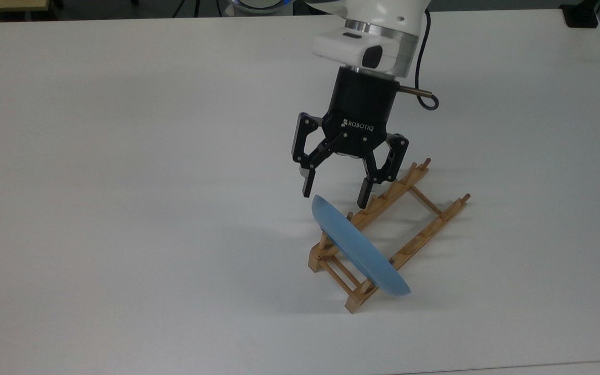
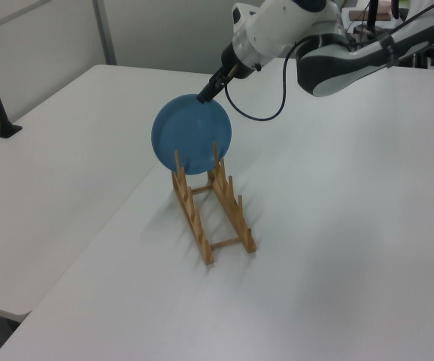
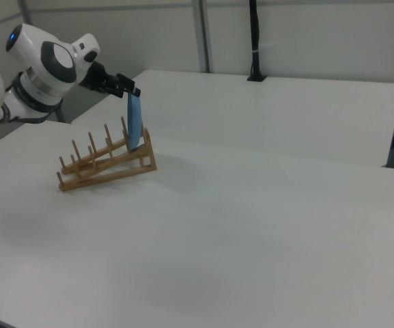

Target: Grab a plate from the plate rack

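Plate [image 1: 360,250] edge-on in rack [image 1: 414,208], fingers [image 1: 308,187] spread above

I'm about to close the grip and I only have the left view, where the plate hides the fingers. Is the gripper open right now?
Observer: Yes. In the top view the gripper is open wide.
Operator: Is the plate's rim between the fingers?
Observer: In the top view the fingertips stand one to each side of the light-blue plate's upper rim, and I see no contact.
Operator: How does the plate sit?
Observer: The right view shows it edge-on, nearly upright, between pegs at the wooden plate rack's end on the right view's right.
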`<state>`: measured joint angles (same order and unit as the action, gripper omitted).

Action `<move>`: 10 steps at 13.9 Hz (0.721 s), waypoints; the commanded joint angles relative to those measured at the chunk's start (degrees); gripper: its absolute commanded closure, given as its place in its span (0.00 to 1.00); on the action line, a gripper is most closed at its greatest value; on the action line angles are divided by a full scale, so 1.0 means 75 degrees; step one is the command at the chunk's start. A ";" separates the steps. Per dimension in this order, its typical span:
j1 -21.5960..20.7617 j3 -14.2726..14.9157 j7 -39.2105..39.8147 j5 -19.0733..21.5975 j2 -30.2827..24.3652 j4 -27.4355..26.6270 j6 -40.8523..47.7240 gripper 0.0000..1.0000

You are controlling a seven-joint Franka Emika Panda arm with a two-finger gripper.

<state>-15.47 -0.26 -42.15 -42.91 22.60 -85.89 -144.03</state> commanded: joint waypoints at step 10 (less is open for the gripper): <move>-0.0141 -0.0013 -0.0251 -0.0735 0.0327 -0.0056 0.0150 1.00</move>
<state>-16.00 -0.31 -42.31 -46.92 25.72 -85.90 -144.04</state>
